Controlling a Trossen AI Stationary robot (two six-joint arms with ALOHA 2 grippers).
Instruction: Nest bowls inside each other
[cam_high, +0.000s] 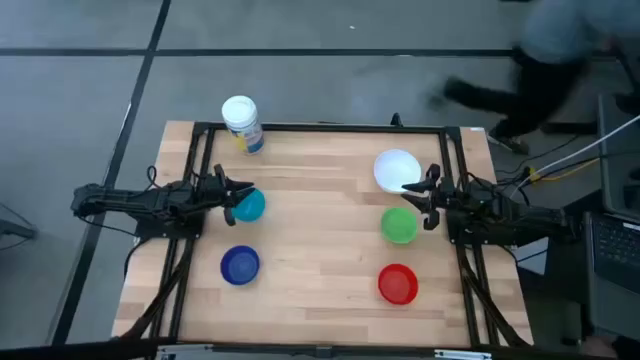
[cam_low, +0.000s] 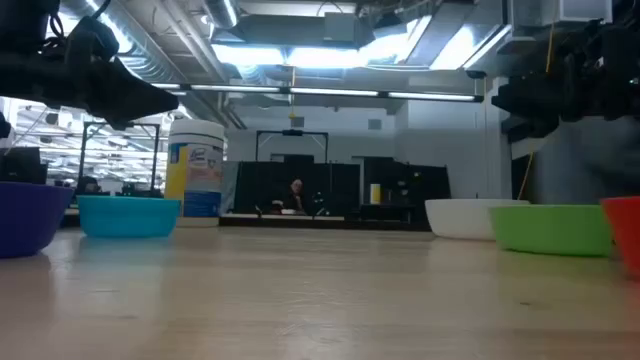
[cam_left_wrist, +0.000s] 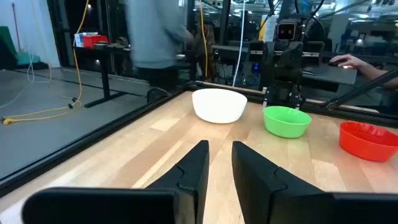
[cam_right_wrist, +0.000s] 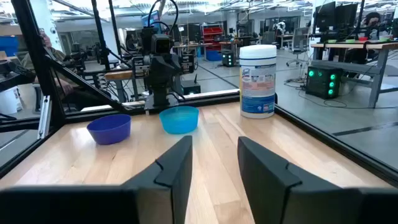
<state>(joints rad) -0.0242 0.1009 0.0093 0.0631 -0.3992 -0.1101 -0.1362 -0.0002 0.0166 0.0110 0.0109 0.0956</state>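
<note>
1. My left pincer (cam_high: 243, 197) hovers at the 9 o'clock side of the worktop (cam_high: 320, 250), high above the far rim of the light blue bowl (cam_high: 249, 205). Its fingers stand a narrow gap apart and grasp nothing.
2. My right pincer (cam_high: 412, 203) hovers at the 3 o'clock side, between the white bowl (cam_high: 396, 168) and the green bowl (cam_high: 399, 224). It is released, the gap between its fingers a little wider, with nothing between them.
3. All five bowls sit upright, mouths pointing straight up, each standing alone on the wood. Being round, they have no long axis across the worktop.
4. The white bowl is toward 1 o'clock from the worktop's centre, the green bowl at about 3 o'clock just beside it, and the red bowl (cam_high: 397, 284) toward 5 o'clock, apart from the green one.
5. The light blue bowl is at about 9 o'clock and the dark blue bowl (cam_high: 240, 265) toward 7 o'clock, near it but not touching.
6. A white wipes canister (cam_high: 242, 123) with a blue and yellow label stands upright at the far edge, toward 11 o'clock, its long axis vertical.
7. A black frame (cam_high: 320, 129) borders the worktop's far edge and sides.
8. A person (cam_high: 560, 50), blurred, is on the floor beyond the far right corner, toward 1 o'clock.
</note>
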